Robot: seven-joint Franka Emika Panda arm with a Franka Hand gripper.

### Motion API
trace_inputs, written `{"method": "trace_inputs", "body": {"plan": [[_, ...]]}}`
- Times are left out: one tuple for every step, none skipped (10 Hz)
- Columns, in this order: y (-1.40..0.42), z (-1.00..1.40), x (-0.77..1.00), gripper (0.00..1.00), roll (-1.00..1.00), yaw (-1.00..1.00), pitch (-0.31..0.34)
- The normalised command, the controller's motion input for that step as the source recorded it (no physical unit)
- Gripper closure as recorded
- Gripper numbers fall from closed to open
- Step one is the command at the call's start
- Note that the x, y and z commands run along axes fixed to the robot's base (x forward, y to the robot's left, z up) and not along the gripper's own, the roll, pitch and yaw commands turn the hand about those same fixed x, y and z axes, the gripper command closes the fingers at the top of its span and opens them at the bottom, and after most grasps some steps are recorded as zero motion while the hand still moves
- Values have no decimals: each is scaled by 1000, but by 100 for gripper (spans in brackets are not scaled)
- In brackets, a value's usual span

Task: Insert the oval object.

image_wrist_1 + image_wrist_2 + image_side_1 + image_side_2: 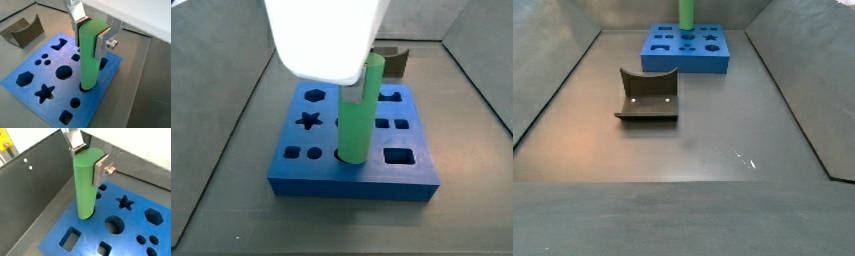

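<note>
The oval object, a long green rod (90, 55), stands upright between my gripper's (93, 32) silver fingers, which are shut on its upper part. It also shows in a wrist view (85, 188) with the gripper (90, 160) clamping it. Its lower end meets a hole in the top of the blue block (40, 75) with shaped holes. In a side view the rod (358, 115) rises from the blue block (358, 170) near its front edge, and a bright white body hides the gripper. In a side view the rod (687, 12) stands on the far blue block (687, 62).
A dark brown notched block (649, 95) lies on the grey floor, apart from the blue block, and also shows in a wrist view (23, 31) and a side view (393, 60). Grey walls (33, 188) enclose the floor close beside the blue block.
</note>
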Motion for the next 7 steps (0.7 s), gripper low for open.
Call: {"method": "trace_inputs", "body": {"plan": [[0, -200, 0, 100, 14, 54, 7], [0, -106, -171, 100, 0, 131, 0], [0, -60, -240, 100, 0, 191, 0], [0, -77, -280, 100, 0, 160, 0], [0, -89, -257, 100, 0, 131, 9], [0, -66, -229, 100, 0, 91, 26], [0, -60, -157, 100, 0, 74, 26]]}}
